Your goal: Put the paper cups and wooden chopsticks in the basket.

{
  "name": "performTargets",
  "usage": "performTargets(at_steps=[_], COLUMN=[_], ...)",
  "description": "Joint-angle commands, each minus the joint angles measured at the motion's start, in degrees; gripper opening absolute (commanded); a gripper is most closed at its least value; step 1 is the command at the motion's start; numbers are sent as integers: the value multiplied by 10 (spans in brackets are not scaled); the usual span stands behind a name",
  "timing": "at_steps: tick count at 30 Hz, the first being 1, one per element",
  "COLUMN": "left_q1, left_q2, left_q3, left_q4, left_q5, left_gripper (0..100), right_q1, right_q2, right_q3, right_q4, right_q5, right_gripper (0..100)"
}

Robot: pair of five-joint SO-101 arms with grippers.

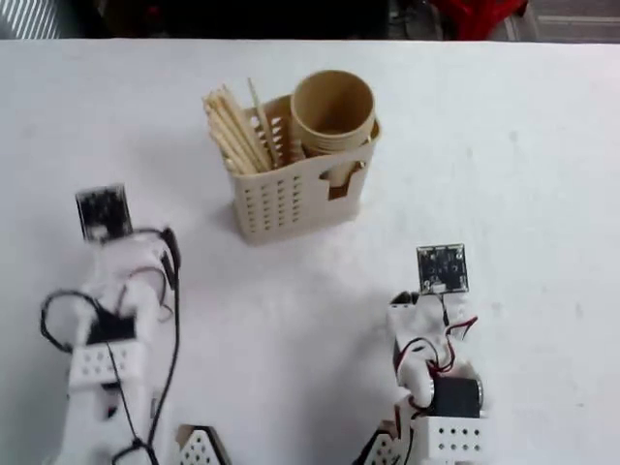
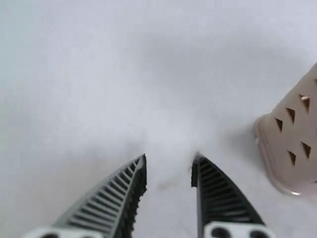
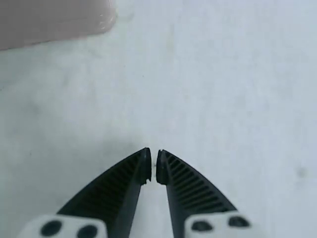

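Loading looks done: cups and chopsticks stand in the basket

The basket stands on the table toward its far edge, about midway between the side edges. A stack of paper cups sits upright in the compartment on the right arm's side. A bundle of chopsticks leans in the compartment on the left arm's side, with the tips fanning above the rim. No loose cup or chopstick lies on the bare table around it.

Both arms sit by the near edge, well apart from the basket. The left gripper hangs just over the table with its jaws released, a clear gap between them and nothing held; a corner of the basket shows off to one side. The right gripper is clenched, its tips almost touching with nothing between them.

Judged from this layout, the placing step is over and the task is at or near its end. The next move probably calls for little: parking both arms by the near edge, clear of the basket. The leaning chopsticks look easy to knock, so any pass near the rim would need care.
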Motion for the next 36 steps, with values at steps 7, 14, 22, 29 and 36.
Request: performTargets(at_steps=[7, 14, 22, 29, 36], left_q1=[6, 7, 7, 7, 7], left_q2=[-79, -94, -94, -94, -94], left_q3=[116, 116, 116, 116, 116], left_q4=[-45, -21, -21, -21, -21], left_q5=[-6, -4, -3, -3, -3], left_gripper=[168, 166, 166, 166, 166], right_q1=[6, 6, 6, 6, 6], right_q2=[-3, -3, -3, -3, -3], right_q3=[3, 3, 3, 3, 3], right_q4=[85, 85, 85, 85, 85], right_q5=[-4, -4, -4, -4, -4], right_gripper=[36, 36, 36, 36, 36])
